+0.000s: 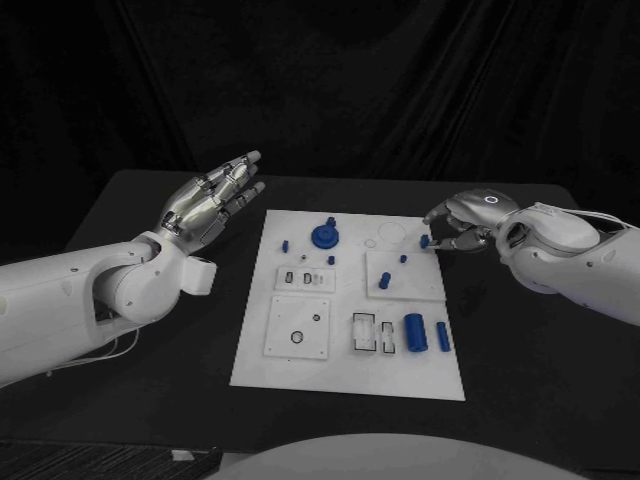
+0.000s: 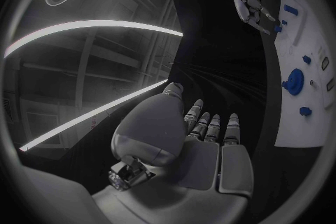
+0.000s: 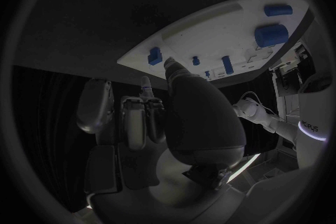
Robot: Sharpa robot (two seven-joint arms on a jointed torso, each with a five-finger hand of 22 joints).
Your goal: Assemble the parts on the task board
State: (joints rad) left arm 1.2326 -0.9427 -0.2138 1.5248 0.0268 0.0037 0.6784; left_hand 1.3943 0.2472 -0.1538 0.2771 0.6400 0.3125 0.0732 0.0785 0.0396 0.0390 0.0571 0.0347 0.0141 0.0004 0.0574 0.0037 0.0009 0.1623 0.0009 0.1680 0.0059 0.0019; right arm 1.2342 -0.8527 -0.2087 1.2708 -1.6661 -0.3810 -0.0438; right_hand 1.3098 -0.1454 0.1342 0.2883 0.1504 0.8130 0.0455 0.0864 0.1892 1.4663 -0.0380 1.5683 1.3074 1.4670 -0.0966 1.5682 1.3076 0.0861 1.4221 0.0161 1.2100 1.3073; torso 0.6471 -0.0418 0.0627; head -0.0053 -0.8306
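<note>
The white task board (image 1: 346, 375) lies mid-table with several blue parts on it. A round blue part (image 1: 325, 236) stands near its far edge, and two blue cylinders (image 1: 415, 333) lie near its right edge. My left hand (image 1: 212, 205) hovers left of the board, fingers straight and apart, holding nothing. My right hand (image 1: 464, 224) is at the board's far right corner. Its fingertips reach a small blue part (image 1: 425, 241) there. In the right wrist view the thumb tip (image 3: 171, 65) is beside this part (image 3: 154, 56), which stands on the board (image 3: 210, 39); no grip shows.
A raised white square (image 1: 407, 283) on the board carries two small blue pegs (image 1: 385, 281). Dark rectangular slots (image 1: 365, 331) sit beside the cylinders. The black table (image 1: 551, 350) surrounds the board on all sides.
</note>
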